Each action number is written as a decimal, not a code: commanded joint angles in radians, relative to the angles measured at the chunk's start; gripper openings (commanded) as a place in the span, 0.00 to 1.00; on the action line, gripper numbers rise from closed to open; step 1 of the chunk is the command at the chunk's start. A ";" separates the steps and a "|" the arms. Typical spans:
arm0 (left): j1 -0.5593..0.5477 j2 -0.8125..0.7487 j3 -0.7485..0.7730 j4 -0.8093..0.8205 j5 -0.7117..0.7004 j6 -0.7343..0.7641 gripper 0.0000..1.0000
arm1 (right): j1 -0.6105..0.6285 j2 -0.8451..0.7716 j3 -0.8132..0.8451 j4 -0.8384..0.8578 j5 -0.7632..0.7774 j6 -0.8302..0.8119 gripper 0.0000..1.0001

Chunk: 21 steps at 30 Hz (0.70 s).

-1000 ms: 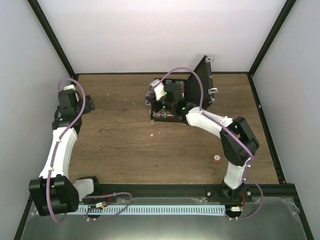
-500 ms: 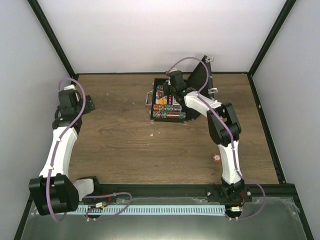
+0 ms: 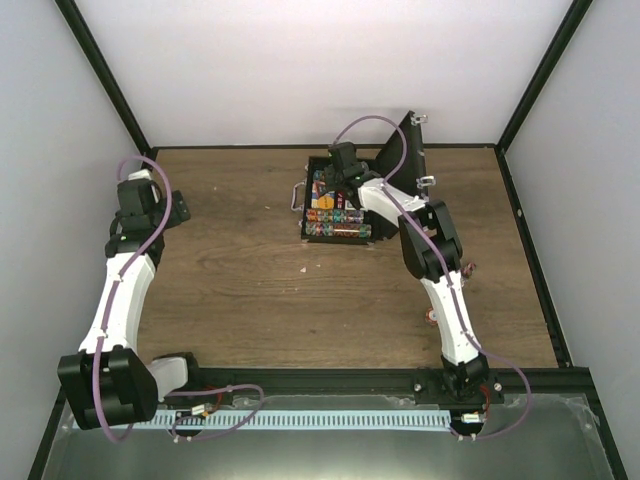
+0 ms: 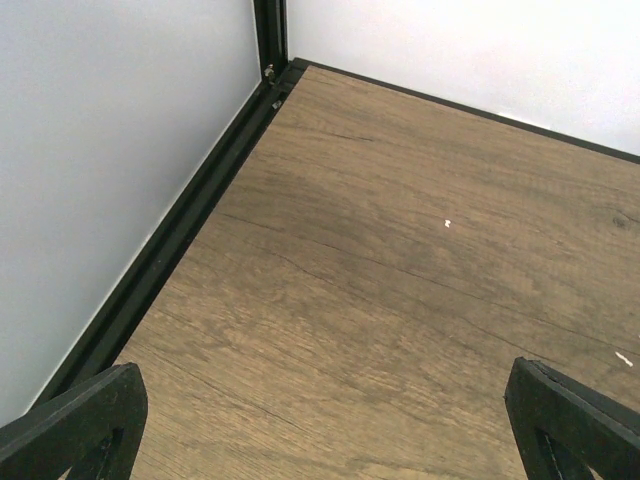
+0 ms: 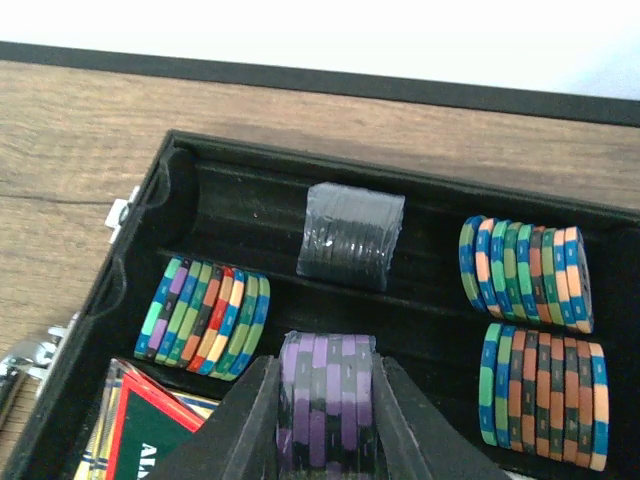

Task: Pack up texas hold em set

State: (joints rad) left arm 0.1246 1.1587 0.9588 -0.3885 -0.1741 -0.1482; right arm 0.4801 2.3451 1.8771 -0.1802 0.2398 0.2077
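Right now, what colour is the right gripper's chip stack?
Purple, dark-striped chip stack; right wrist view.

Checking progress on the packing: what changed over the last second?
The right gripper, shut on a purple chip stack, swung across the case from its handle side to its far edge, with the elbow straightening out. Nothing was picked up or released. The case, the chips already in it and the open left gripper stayed put.

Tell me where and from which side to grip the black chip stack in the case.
Grip the black chip stack across its two flat end faces, coming from above. It lies on edge in a groove of the case, with free room at both ends.
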 commanded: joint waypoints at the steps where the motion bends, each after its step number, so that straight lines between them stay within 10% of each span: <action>1: 0.001 -0.003 -0.009 0.019 0.004 0.006 1.00 | -0.006 0.032 0.091 -0.014 0.035 0.013 0.09; 21: 0.000 0.002 -0.007 0.019 0.015 0.004 1.00 | -0.005 0.149 0.214 -0.032 -0.058 0.016 0.10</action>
State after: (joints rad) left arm 0.1246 1.1587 0.9588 -0.3862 -0.1703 -0.1482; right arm 0.4801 2.4611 2.0209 -0.2321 0.2237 0.2081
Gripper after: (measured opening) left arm 0.998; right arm 0.206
